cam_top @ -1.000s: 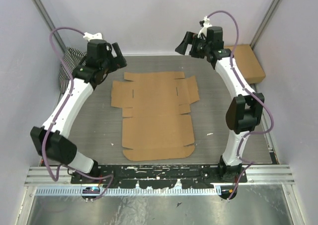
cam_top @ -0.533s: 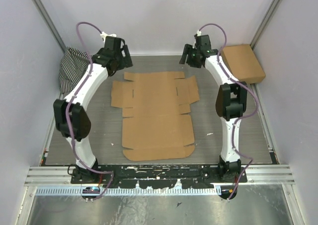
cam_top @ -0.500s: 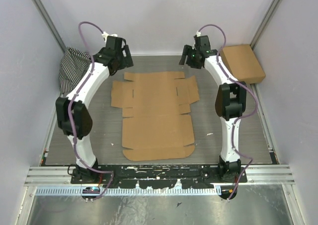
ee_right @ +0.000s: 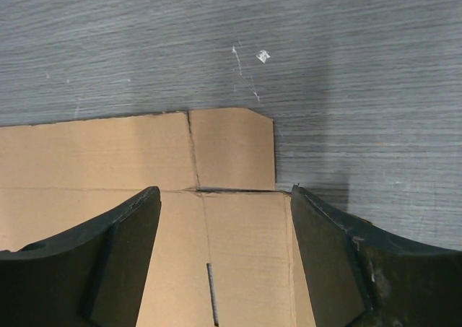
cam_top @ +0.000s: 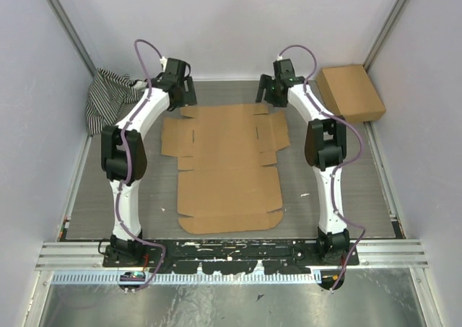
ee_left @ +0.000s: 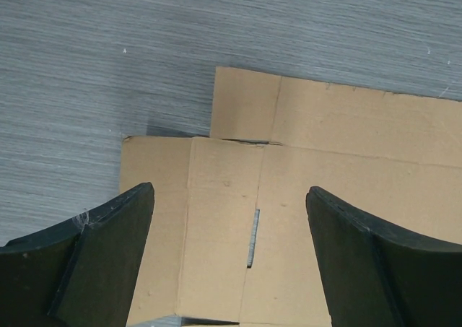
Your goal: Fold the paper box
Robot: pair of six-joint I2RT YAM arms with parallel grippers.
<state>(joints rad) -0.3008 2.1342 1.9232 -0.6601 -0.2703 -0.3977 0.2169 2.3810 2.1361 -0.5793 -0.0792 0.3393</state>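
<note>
While the box (cam_top: 224, 164) lies fully flat in the middle of the top view, with no flap raised, the folding is in my judgement only at its start. Its far edge is toward the upper part of the frame, and one tool hangs over each far corner. The left tool (ee_left: 229, 197) is spread wide with nothing between its fingers, and below it shows the left tab (ee_left: 245, 103). The right tool (ee_right: 225, 197) is also spread wide and empty, over the right tab (ee_right: 231, 146). How high they are above the cardboard I cannot tell.

Several things could go wrong from here. The sheet is thin and lies close on the desk (cam_top: 144, 190), so a finger may not get under the edge and may only push the box toward the bottom of the frame. If one tool catches its corner and the other does not, the sheet could turn, or a flap could bend beside its crease. A small tab could also crumple under a hard pinch.

I count one flat box, one spare box (cam_top: 350, 92) in the upper right, one cloth (cam_top: 105, 99) in the upper left, two arms and two tools, each with two fingers.
</note>
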